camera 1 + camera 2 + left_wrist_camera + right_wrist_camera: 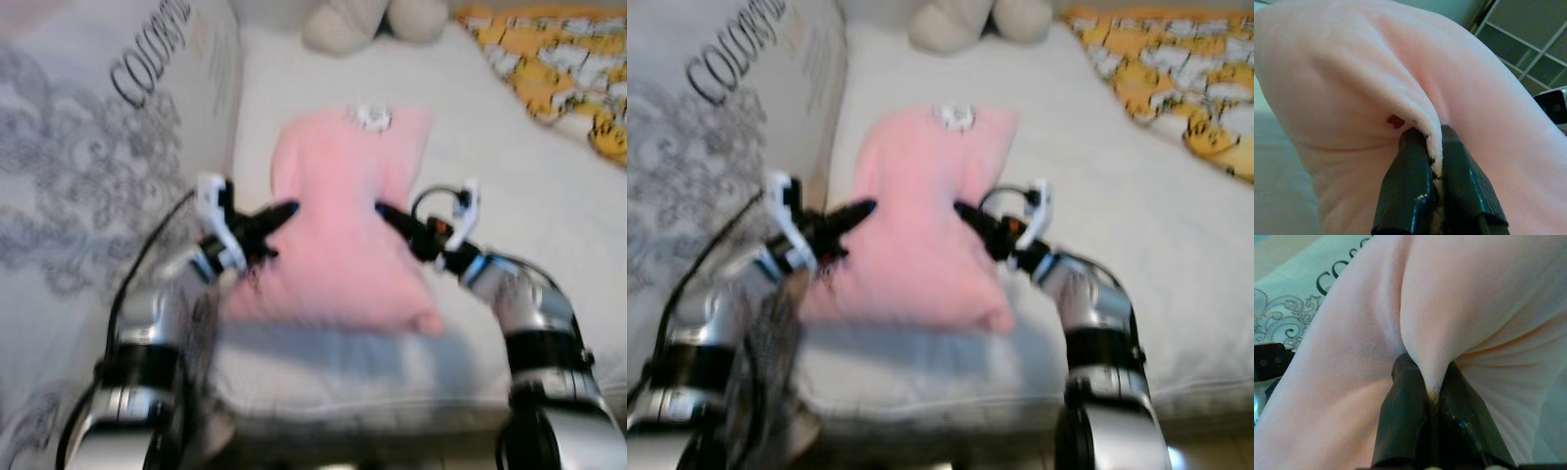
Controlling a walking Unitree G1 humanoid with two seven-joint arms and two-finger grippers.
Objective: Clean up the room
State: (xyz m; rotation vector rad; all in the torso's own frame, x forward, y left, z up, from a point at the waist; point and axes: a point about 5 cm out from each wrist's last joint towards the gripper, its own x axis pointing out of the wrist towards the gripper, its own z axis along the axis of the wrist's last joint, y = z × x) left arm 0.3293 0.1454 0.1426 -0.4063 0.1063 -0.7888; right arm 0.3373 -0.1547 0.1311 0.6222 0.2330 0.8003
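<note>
White bed [549, 225] beneath; patterned pillow [88, 166] at nine o'clock. Pink pillow [343, 225] at centre, pinched from both sides: left gripper [1436, 161] clamped on its nine-o'clock edge, right gripper [1431, 387] clamped on its three-o'clock edge. Best lifted evenly, keeping both pinches deep in fabric.

The right gripper [1434, 396] has its two black fingers [1403, 421] pinched tight on a raised fold of the pink pillow [1474, 298], which bulges away toward twelve o'clock. Off at ten o'clock lies pale bedding [1288, 303] with grey scrollwork and dark lettering.
</note>
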